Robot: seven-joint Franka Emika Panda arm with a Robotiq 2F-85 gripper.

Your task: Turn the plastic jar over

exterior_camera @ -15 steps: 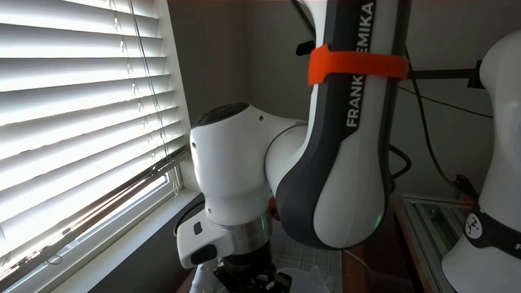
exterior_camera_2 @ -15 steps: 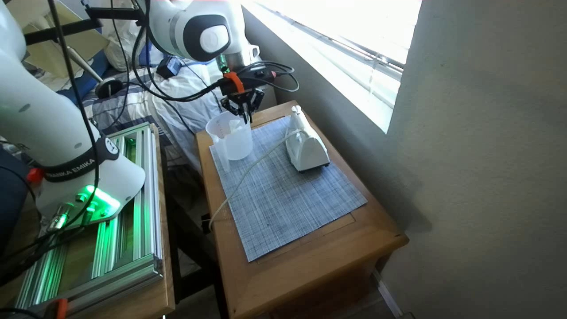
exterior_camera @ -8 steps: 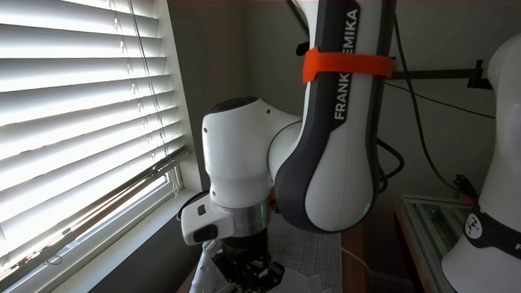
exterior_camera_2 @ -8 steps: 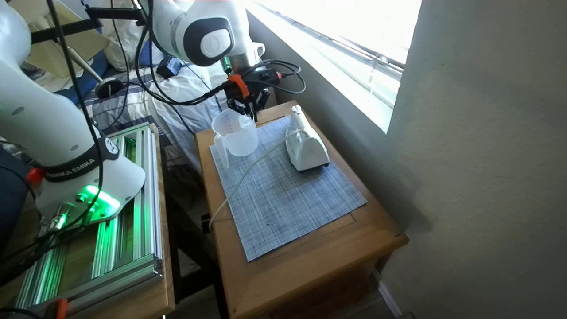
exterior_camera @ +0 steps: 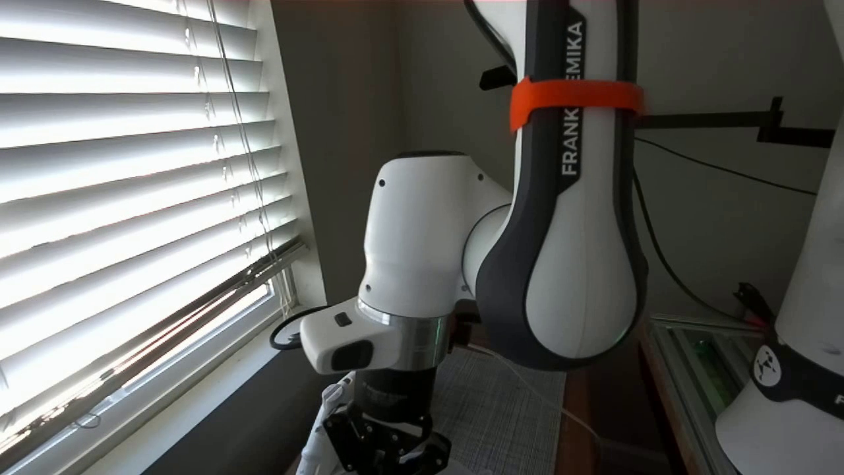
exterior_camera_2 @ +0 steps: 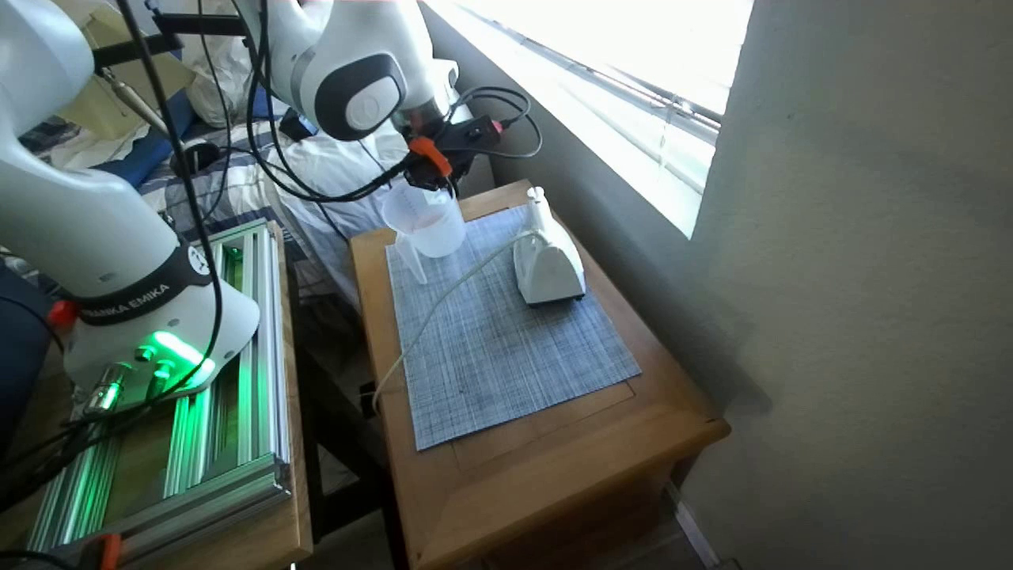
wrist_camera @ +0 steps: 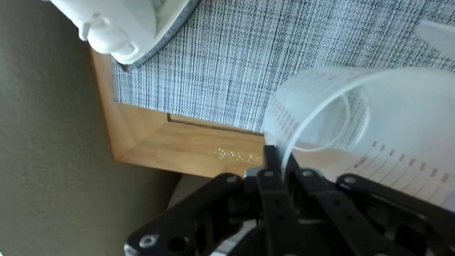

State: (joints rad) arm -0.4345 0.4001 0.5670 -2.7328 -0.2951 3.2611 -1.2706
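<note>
The plastic jar (exterior_camera_2: 431, 226), translucent with red measuring marks and a handle (exterior_camera_2: 411, 260), is at the far end of the mat in an exterior view. It leans a little; whether its base touches the mat I cannot tell. From the wrist view I look into the jar's open mouth (wrist_camera: 398, 106). There the gripper (wrist_camera: 282, 156) is shut on the rim, one finger outside the wall and one inside. In an exterior view the gripper (exterior_camera: 389, 455) is cut by the bottom edge, and just a sliver of the jar shows.
A white corded appliance (exterior_camera_2: 548, 261) stands on the grey mat (exterior_camera_2: 506, 372), its cord (exterior_camera_2: 443, 305) crossing toward the table side. The wooden table (exterior_camera_2: 554, 491) borders a wall (wrist_camera: 42, 142) and window. Small droplets (wrist_camera: 231, 155) dot the wood near the gripper.
The jaws have closed on the rim. The jar has shifted up and right in an exterior view and tilted, its handle swinging sideways. The mat has slid and turned slightly.
</note>
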